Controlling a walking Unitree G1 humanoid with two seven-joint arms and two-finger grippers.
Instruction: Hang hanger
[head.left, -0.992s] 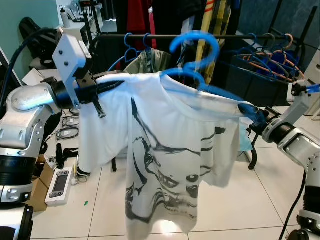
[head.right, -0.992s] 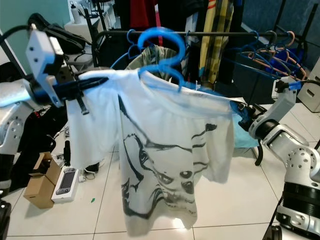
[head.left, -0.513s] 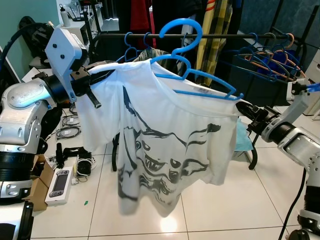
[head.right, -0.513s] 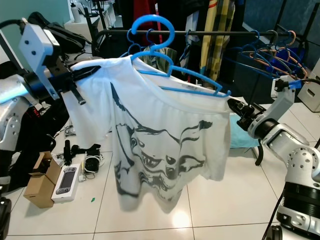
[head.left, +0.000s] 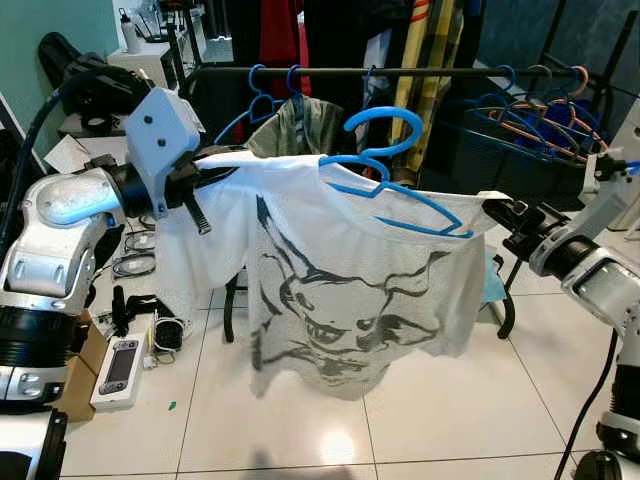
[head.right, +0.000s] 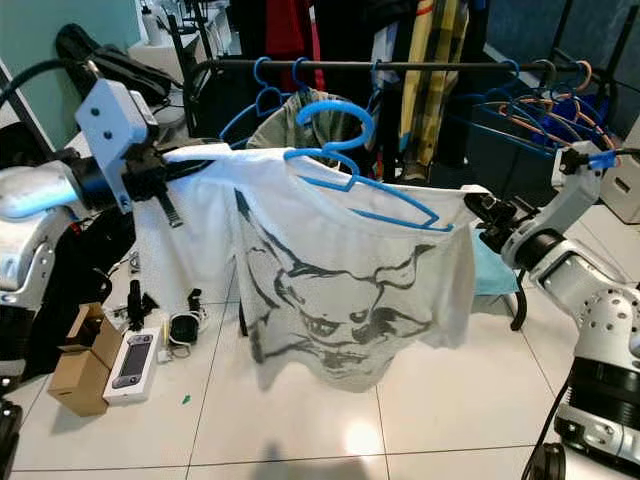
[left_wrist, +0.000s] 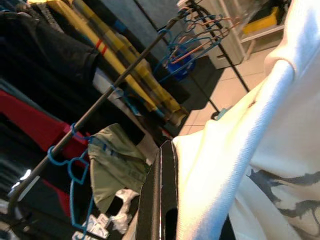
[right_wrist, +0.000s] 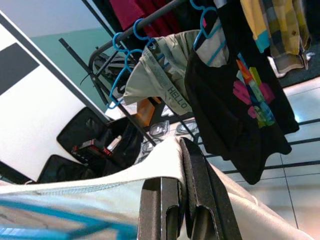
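A blue plastic hanger (head.left: 392, 165) sits inside the neck of a white T-shirt (head.left: 350, 290) with a black face print. The shirt is stretched between my two arms, below and in front of the black clothes rail (head.left: 400, 72). My left gripper (head.left: 205, 172) is shut on the shirt's left shoulder (left_wrist: 240, 165). My right gripper (head.left: 500, 212) is shut on the right shoulder edge (right_wrist: 150, 167). The hanger's hook (head.right: 335, 112) points up, just below rail height and apart from it.
On the rail hang several blue hangers (head.left: 265, 90), an olive garment (head.left: 295, 125), a yellow plaid shirt (head.left: 425, 50) and orange hangers (head.left: 540, 110). Cardboard box (head.left: 75, 385), a handheld console (head.left: 118, 370) and cables (head.left: 135, 262) lie on the tiled floor at left.
The hanger has swung and dropped; the hook has moved right and lower. My left arm has moved right, and the hem has lifted and bunched.
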